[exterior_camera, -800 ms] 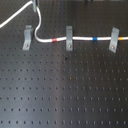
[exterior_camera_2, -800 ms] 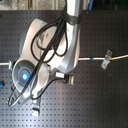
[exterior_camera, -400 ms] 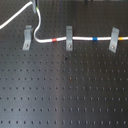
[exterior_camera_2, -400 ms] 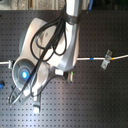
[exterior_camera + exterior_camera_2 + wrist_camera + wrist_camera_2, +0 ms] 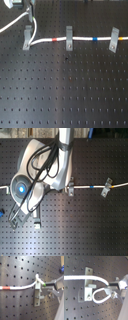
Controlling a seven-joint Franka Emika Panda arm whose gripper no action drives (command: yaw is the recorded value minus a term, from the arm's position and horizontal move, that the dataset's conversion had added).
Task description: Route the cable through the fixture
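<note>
change: between the earlier first exterior frames and now, the cable's bend shifts to the left clip; cable (image 5: 55, 39) lies the same through middle clip (image 5: 69, 37) and far clip (image 5: 114, 39).
my end effector (image 5: 111, 291): fingers pinched on the cable, bend looped just beside the fixture (image 5: 88, 283).
fixture: left clip near the bench's far edge (image 5: 27, 38) in the first exterior view.
cable at fixture: lies across its top in both wrist views; seated or not, cannot tell.
meaning: I judge the last clip is pending, pace slow.
</note>
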